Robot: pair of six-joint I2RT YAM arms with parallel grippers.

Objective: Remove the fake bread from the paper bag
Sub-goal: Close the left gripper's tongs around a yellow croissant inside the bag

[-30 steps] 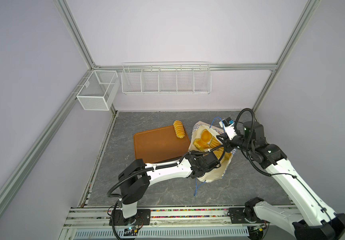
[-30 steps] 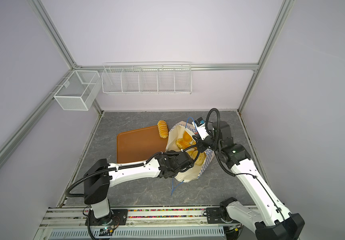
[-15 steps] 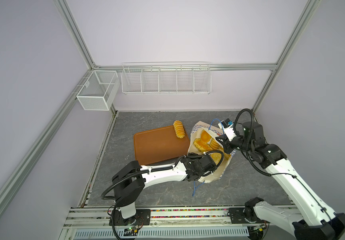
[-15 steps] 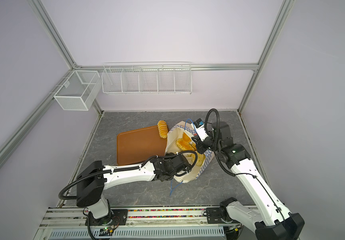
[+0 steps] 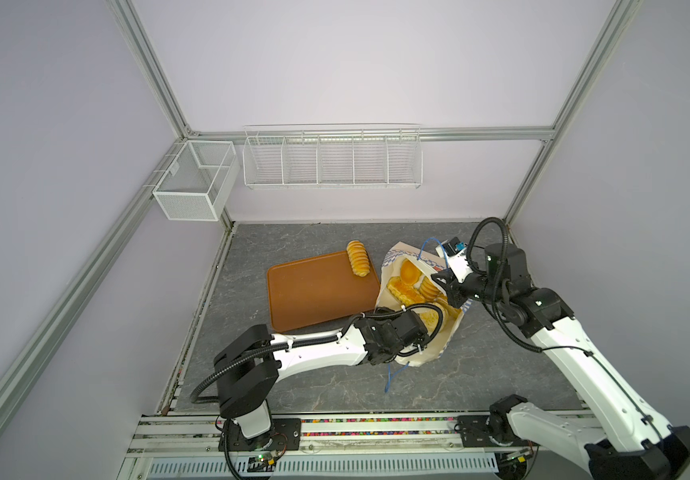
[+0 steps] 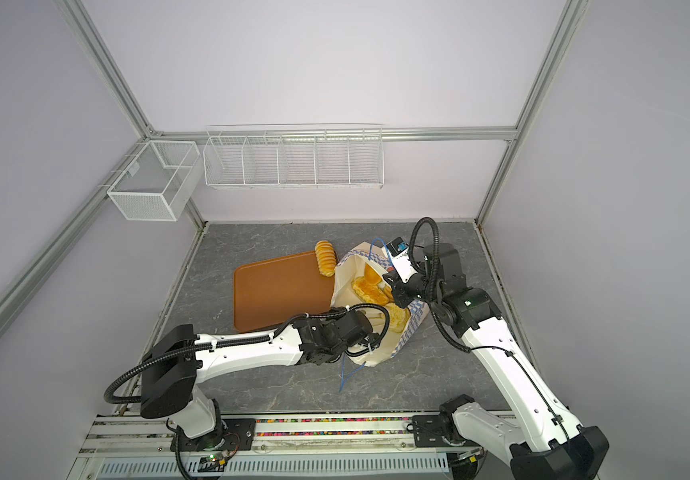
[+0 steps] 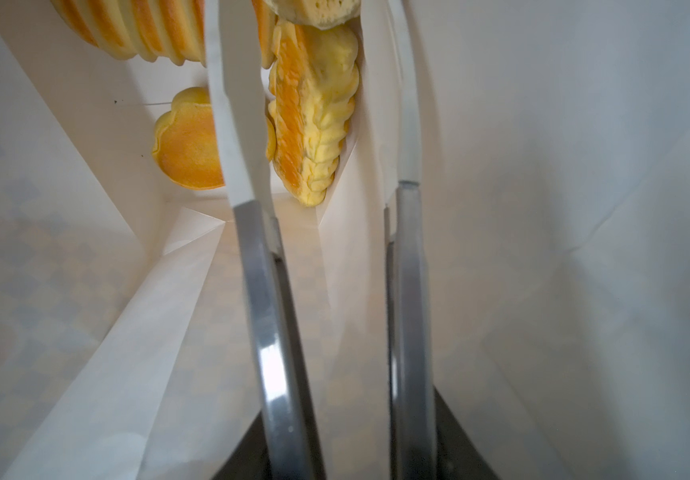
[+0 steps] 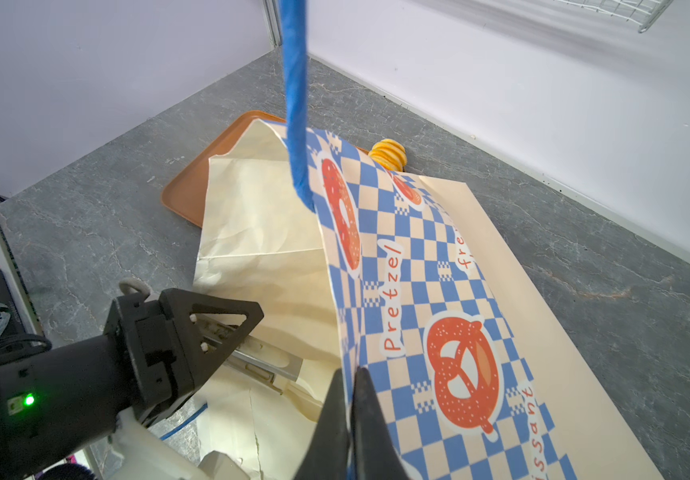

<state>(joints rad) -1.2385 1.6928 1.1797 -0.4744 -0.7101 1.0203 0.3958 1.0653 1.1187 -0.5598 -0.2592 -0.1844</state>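
Inside the paper bag (image 5: 428,353), my left gripper (image 7: 314,50) has its jaws part open around a ridged loaf (image 7: 318,108); my right gripper (image 8: 348,382) pinches the bag's checkered rim, jaws closed

Inside the cream-white paper bag (image 7: 85,291), the left hand (image 7: 314,83) holds its two white-tipped metal fingers (image 7: 268,332) apart, with a ridged golden-yellow toy pastry (image 7: 314,104) between them; whether they clamp it is unclear. A round orange bun (image 7: 189,145) and a ribbed yellow loaf (image 7: 139,29) lie deeper in.

"Pretzel" on the paper bag (image 8: 438,291), partly "issant"
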